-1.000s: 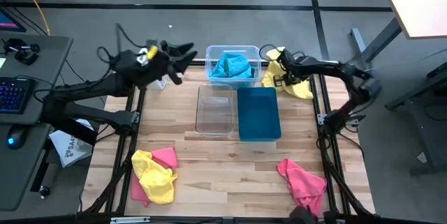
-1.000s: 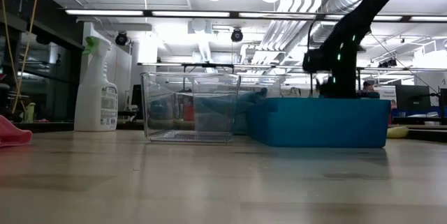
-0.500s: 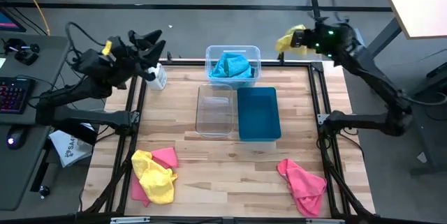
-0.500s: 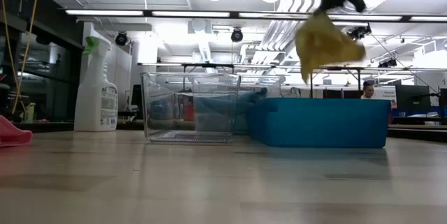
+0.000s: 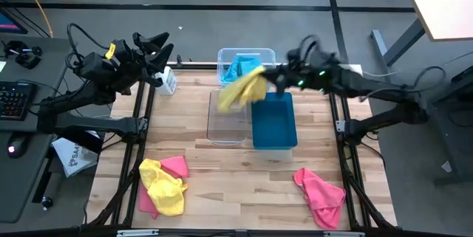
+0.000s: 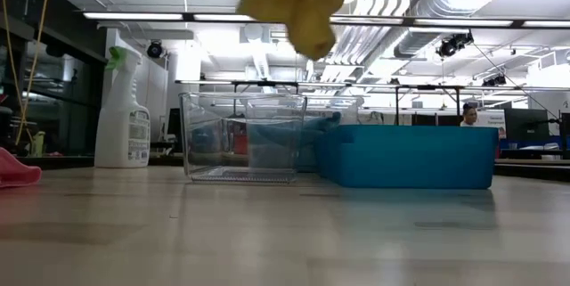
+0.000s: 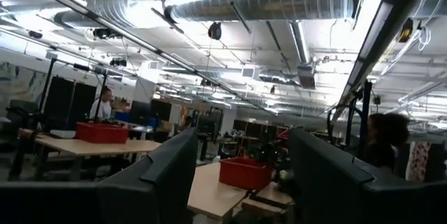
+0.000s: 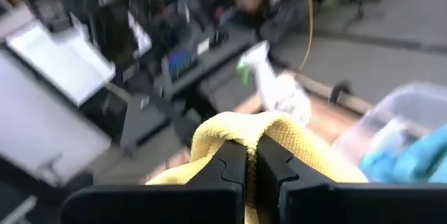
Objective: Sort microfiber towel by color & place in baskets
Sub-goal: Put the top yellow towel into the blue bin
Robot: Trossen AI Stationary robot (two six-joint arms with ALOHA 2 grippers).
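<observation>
The right claw (image 5: pixel 267 77) was clamped on a yellow towel (image 5: pixel 242 88), dangling it up in the air over the empty clear basket (image 5: pixel 228 116), well above the counter (image 5: pixel 236 185). Next to that sat the teal basket (image 5: pixel 274 121), also empty, and behind them the other clear basket (image 5: pixel 246 66) had a blue towel (image 5: pixel 244 69) in it. Near the front left lay a yellow towel on a pink one (image 5: pixel 164 184), and another pink towel (image 5: pixel 320 194) front right. The left claw (image 5: pixel 154 43) hung off past the back left corner by the spray bottle (image 5: pixel 168 82), fingers spread open, holding nothing.
</observation>
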